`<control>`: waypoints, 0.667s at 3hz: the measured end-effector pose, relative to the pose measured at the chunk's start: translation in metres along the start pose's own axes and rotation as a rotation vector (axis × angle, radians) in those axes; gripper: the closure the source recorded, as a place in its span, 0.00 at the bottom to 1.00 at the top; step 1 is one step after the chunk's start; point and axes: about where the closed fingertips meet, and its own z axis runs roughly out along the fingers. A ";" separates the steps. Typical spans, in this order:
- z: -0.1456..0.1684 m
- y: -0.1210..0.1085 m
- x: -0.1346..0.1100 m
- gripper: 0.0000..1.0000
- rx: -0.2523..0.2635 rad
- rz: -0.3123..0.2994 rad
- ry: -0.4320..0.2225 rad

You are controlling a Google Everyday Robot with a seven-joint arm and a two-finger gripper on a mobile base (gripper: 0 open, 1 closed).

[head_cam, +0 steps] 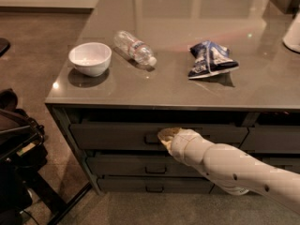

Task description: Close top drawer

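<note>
The top drawer (112, 136) is a wide dark-grey front just under the counter top, with a small loop handle (151, 138) at its centre. A dark gap shows above its front. My gripper (164, 136) is at the end of the white arm (225, 165) that comes in from the lower right, and its tip rests against the drawer front right beside the handle.
On the grey counter (187, 86) stand a white bowl (90, 58), a lying clear plastic bottle (135, 48) and a blue snack bag (210, 60). Two slimmer drawers (122, 165) lie below. A second drawer column (272, 137) is to the right. Dark equipment (16, 149) stands at the left.
</note>
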 end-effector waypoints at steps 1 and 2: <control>0.000 0.000 0.000 0.84 0.000 0.000 0.000; 0.000 0.000 0.000 0.61 0.000 0.000 0.000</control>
